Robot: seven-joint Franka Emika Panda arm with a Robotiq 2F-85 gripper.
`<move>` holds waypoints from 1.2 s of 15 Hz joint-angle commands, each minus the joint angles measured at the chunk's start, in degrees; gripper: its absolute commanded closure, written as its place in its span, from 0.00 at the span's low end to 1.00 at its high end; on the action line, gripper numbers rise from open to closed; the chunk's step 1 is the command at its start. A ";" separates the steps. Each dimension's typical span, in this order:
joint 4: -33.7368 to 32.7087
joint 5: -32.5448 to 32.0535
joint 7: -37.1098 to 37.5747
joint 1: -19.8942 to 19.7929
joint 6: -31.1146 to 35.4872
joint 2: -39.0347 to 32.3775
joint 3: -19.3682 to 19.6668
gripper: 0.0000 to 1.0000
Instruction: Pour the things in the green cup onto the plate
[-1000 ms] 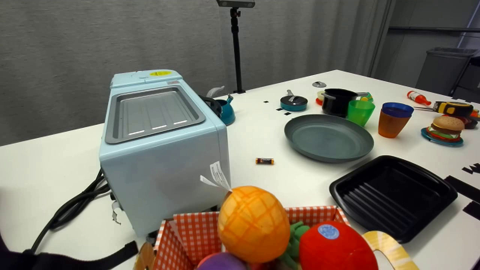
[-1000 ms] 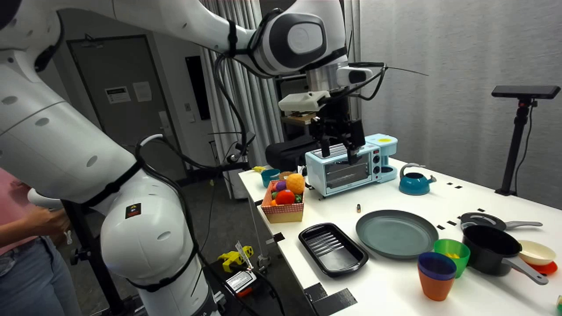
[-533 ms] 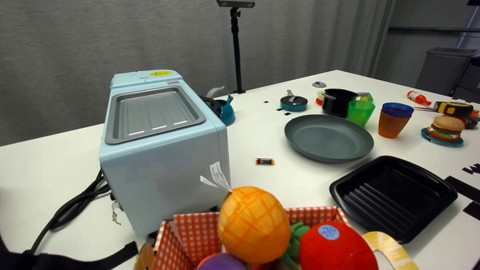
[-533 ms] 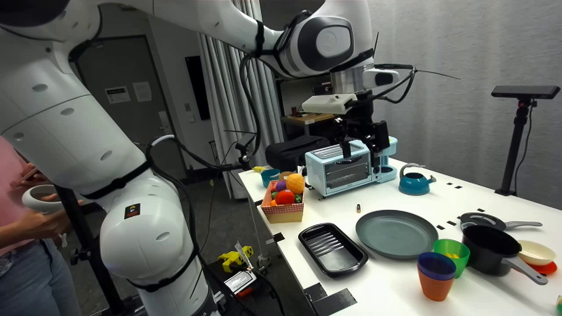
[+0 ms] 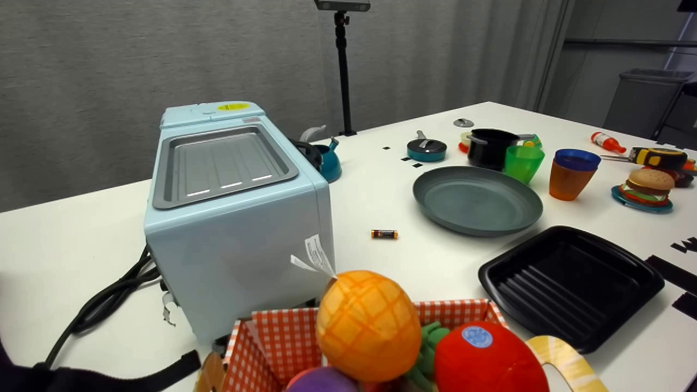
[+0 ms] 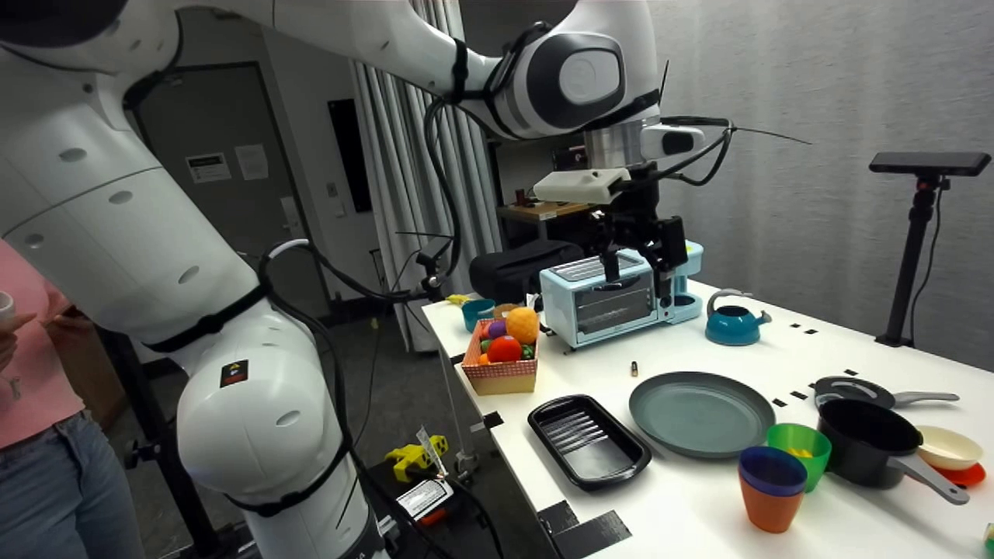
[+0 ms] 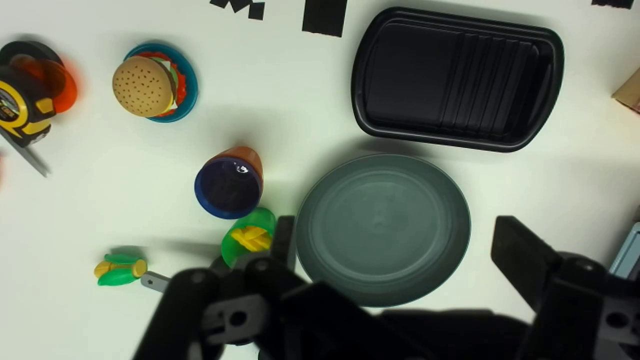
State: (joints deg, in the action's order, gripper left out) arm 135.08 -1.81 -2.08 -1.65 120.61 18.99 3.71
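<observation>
Tool, spread and empty, the plate between its fingers in the wrist view, seems at the approach step and should next shift sideways and down to the green cup of yellow pieces just past 1 finger

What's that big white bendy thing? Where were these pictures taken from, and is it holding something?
That's a robot arm. At its end is a gripper, like a hand with two black fingers. The fingers are apart and hold nothing. Two pictures look on from outside the robot; the third looks down from its wrist. On the white table are a round plate, a black tray, a toy burger and a green cup with yellow pieces inside. Its job: pour those onto the plate.
</observation>
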 commanded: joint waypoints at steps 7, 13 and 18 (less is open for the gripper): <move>-4.90 -1.57 0.04 -1.15 -0.58 -5.53 0.08 0.00; -13.70 -2.11 0.00 -2.18 -0.61 -14.98 1.03 0.00; -18.94 -1.66 -1.34 -3.17 2.44 -22.45 2.07 0.00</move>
State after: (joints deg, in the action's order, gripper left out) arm 120.54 -3.36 -2.04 -3.87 121.45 1.67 5.30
